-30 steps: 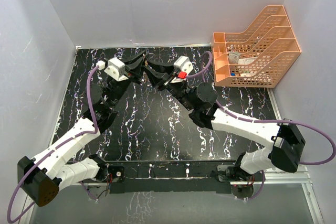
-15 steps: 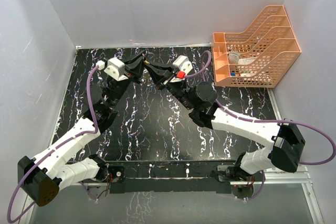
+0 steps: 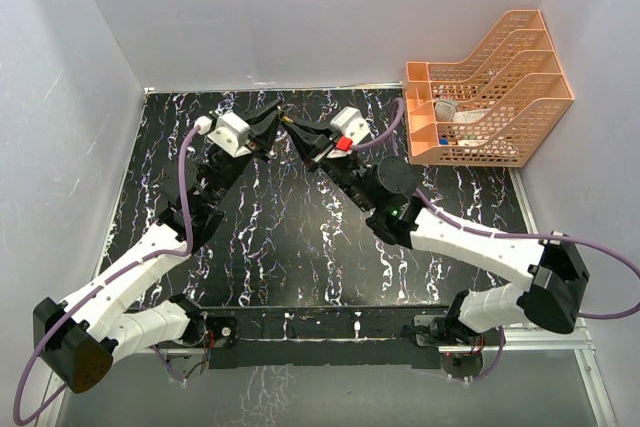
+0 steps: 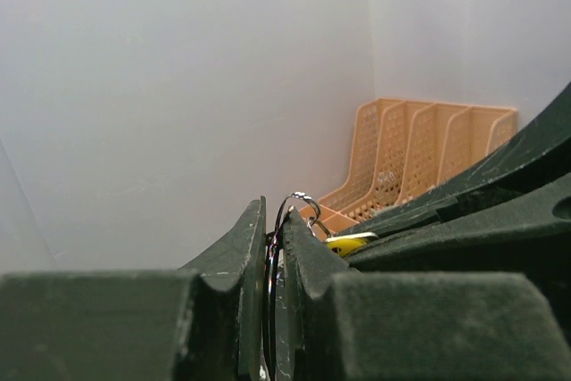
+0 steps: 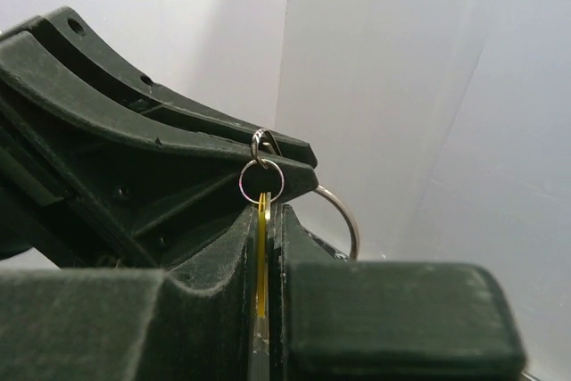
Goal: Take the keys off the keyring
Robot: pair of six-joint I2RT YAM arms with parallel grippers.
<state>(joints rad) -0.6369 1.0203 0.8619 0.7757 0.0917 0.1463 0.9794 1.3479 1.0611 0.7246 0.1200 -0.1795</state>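
High above the black marbled table [image 3: 270, 247], my two grippers meet tip to tip. My left gripper [image 3: 272, 120] [image 4: 275, 206] is shut on the thin silvery keyring [image 4: 298, 194] [image 5: 349, 217], whose wire runs edge-on between its fingers. My right gripper [image 3: 292, 130] [image 5: 268, 209] is shut on the yellow-headed key [image 5: 260, 261] [image 4: 347, 244]. That key hangs from a small wire ring [image 5: 241, 181] linked to the keyring. In the right wrist view the left gripper's dark fingers [image 5: 134, 131] cross just behind the small ring. The other keys are hidden.
An orange mesh file rack [image 3: 490, 87] [image 4: 401, 158] stands at the table's back right corner, with some small items inside. White walls close in the table at the back and on both sides.
The right jaws have closed onto the yellow-headed key. The right gripper has shifted slightly right, still tip to tip with the left.
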